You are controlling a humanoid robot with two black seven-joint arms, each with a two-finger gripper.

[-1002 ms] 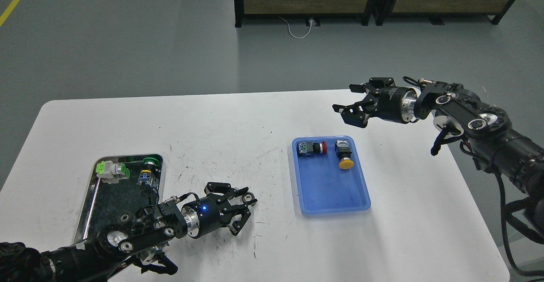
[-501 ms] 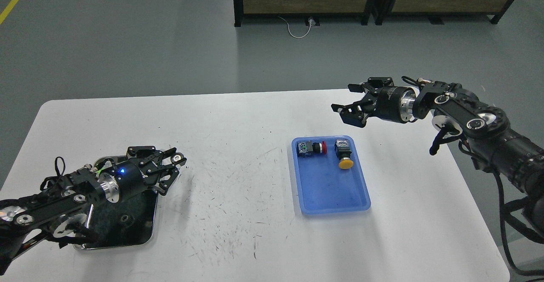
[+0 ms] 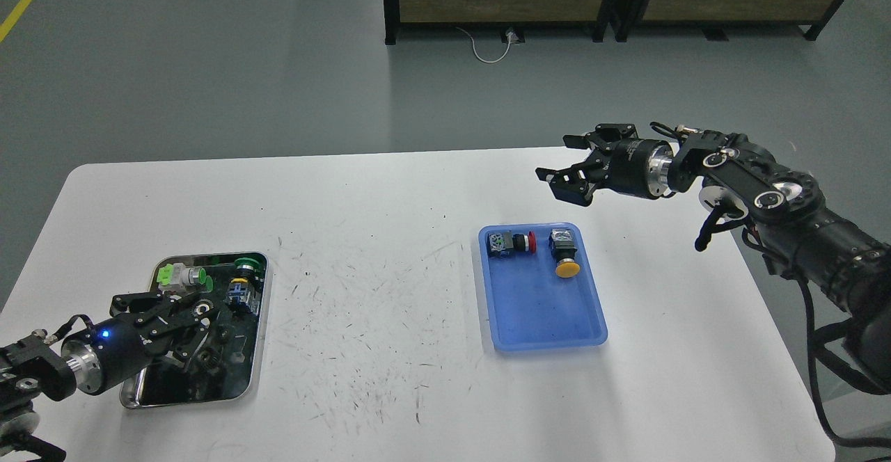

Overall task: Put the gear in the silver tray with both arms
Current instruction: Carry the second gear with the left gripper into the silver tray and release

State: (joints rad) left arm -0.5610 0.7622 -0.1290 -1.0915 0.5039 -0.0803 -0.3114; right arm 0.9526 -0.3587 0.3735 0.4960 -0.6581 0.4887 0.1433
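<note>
1. No brand, label or writing can be read on any item.
2. The silver tray [image 3: 256, 351] is set at the near left of the table [image 3: 390, 190], well left of the blue tray [image 3: 539, 323].
3. The left arm is brought in low from the left edge, its silver wrist ring and a blue light showing; the left gripper [image 3: 182, 319] is held over the silver tray's middle, pointing right.
4. The left gripper's fingers are mostly closed, and the gear [image 3: 203, 308], a small toothed ring, is seen between the fingertips; whether it is pinched or lying free cannot be told.
5. In the silver tray's far end lie a green-and-white part [image 3: 182, 277], a green button [image 3: 245, 265] and a small blue-and-yellow block [image 3: 240, 290].
6. The right arm is stretched in from the right, raised above the table beyond the blue tray's far right corner.
7. The right gripper [image 3: 576, 170] is pointed left with its fingers apart, and nothing is held.
8. In the blue tray's far end lie a red button [image 3: 514, 242] and a yellow button [image 3: 564, 257], just beside each other.
</note>
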